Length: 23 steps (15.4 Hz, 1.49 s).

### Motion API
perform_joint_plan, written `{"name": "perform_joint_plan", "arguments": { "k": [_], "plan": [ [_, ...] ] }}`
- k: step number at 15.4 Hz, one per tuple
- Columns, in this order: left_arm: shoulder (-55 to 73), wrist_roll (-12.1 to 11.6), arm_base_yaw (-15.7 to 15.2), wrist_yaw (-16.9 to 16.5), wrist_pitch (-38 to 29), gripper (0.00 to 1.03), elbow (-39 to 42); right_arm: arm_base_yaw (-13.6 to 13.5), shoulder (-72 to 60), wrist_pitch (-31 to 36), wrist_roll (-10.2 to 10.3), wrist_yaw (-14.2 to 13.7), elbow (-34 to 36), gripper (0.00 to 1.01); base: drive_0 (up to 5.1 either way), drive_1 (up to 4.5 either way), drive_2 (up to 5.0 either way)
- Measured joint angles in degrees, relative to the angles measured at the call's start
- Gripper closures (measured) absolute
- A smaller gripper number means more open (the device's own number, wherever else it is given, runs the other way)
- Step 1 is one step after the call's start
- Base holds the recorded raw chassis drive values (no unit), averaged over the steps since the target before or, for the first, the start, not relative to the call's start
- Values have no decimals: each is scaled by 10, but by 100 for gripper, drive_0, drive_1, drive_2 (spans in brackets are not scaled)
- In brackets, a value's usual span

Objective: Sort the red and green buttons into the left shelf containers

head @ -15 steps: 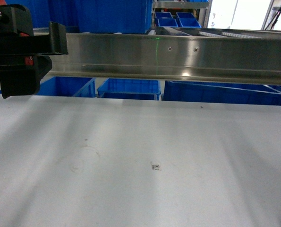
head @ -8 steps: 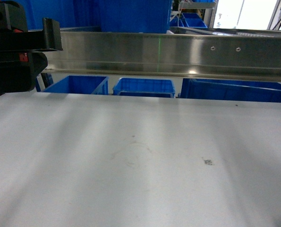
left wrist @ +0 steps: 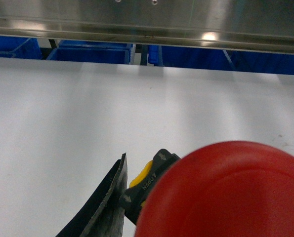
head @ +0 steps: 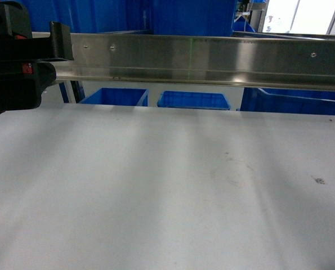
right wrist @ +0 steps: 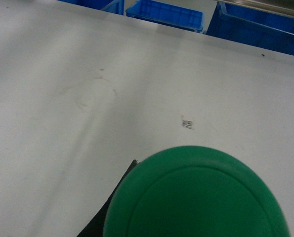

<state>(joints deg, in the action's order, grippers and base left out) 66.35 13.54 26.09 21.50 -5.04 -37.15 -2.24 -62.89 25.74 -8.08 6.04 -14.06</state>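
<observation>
White table spans head view; steel shelf rail above far edge, blue bins behind.
Left gripper: red button close against lens, beside dark finger; grip unclear.
Right wrist view: green button fills bottom, above table; dark finger partly seen at lower left.

The left arm is raised at the far left of the head view, its black tool held level and pointing right. In its wrist view this tool is beside the red button. The right tool is out of the head view; its wrist view shows the green button close against the lens.
</observation>
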Motion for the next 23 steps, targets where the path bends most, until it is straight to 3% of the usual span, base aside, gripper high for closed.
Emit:
{"name": "perform_joint_plan", "arguments": {
  "k": [23],
  "plan": [
    [-1, 0, 0, 0, 0, 59, 0, 0, 1, 1, 0, 0, 0, 75, -483, 127, 353]
  ]
}}
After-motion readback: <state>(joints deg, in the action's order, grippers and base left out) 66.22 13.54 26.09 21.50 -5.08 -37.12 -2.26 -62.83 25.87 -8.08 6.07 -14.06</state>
